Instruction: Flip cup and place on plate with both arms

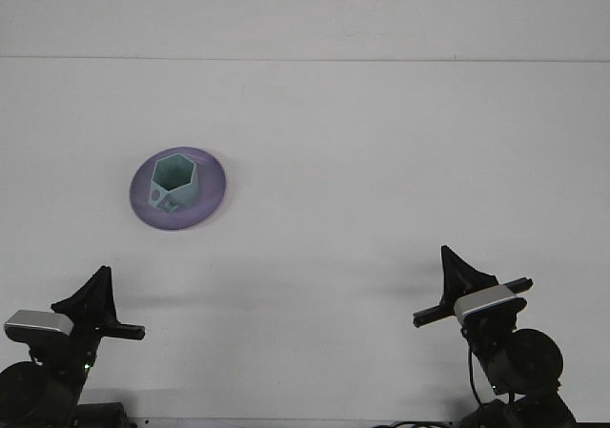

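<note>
A pale green hexagonal cup [174, 181] stands upright, mouth up, on a purple plate [212, 197] at the left of the white table. My left gripper [103, 306] sits low near the front edge, well below the plate, closed with nothing between its fingers. Far from the cup, at the lower right, my right gripper [469, 290] is also closed and holds nothing. Both arms are drawn back toward the near edge.
The white table [381, 161] runs to a seam along the back, where a white wall begins. Only the plate and cup stand on it.
</note>
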